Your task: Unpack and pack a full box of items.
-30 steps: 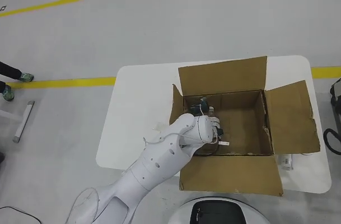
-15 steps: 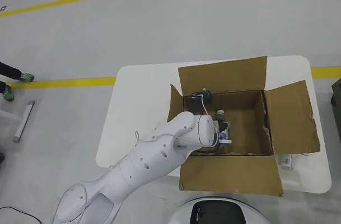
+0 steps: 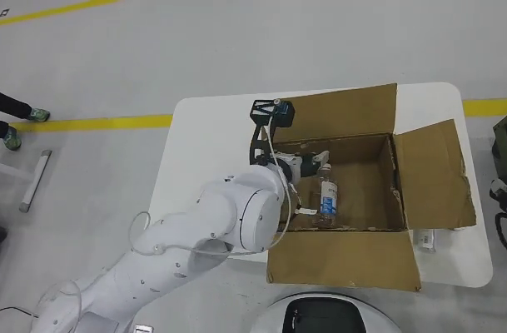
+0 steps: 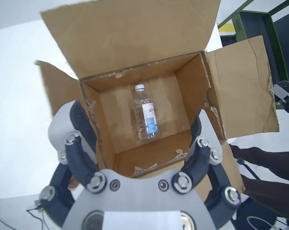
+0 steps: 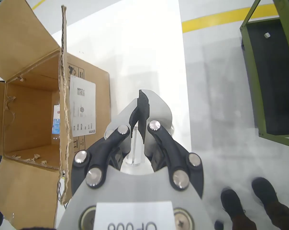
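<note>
Left claw (image 4: 138,110) is spread wide and empty over the open box (image 4: 132,37) on the counter (image 3: 195,150). The bottle (image 4: 146,113) lies flat on the box floor. Right claw (image 5: 139,107) is pinched shut beside the box, and its wrist view catches a white label (image 5: 83,108) on the outer wall.

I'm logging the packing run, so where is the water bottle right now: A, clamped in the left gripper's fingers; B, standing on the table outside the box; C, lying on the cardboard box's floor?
C: the water bottle lies on its side on the floor of the cardboard box, clear of the left gripper, whose fingers are open and empty.
</note>
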`<act>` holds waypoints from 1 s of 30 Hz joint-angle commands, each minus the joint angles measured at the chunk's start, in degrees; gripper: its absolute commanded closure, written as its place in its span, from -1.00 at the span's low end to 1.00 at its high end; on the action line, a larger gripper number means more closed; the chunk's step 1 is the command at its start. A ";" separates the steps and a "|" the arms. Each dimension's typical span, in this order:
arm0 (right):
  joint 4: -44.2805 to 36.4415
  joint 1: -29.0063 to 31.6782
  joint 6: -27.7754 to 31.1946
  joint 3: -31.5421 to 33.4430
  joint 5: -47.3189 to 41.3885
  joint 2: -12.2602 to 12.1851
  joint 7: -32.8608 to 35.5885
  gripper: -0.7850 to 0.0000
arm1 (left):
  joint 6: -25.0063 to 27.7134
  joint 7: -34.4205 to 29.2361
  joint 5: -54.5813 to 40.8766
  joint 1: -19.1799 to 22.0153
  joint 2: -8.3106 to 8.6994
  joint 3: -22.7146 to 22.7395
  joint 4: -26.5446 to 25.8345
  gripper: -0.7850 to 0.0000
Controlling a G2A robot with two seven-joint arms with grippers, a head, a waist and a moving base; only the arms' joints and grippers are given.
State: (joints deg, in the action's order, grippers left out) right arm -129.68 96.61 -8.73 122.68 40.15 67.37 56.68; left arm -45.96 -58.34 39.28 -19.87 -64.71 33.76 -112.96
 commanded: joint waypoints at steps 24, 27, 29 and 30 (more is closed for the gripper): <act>7.22 -8.28 -6.48 -9.52 9.35 -2.32 21.78 0.87 | -2.77 2.78 8.94 -21.41 9.32 20.33 -11.81 -1.00; 7.76 -10.03 -6.95 -11.20 11.82 -2.77 24.55 0.43 | -2.77 2.78 8.94 -21.41 9.32 20.33 -11.81 -1.00; 8.08 -10.62 -7.32 -11.85 12.17 -2.89 25.17 0.40 | -2.77 2.78 8.94 -21.41 9.32 20.33 -11.81 -1.00; 8.24 -10.83 -7.52 -12.19 12.41 -2.94 25.31 0.38 | -2.77 2.78 8.94 -21.41 9.32 20.33 -11.81 -1.00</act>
State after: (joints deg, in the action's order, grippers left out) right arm -121.54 85.92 -16.11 110.71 52.44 64.46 81.92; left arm -48.73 -55.56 48.23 -41.28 -55.39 54.09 -124.77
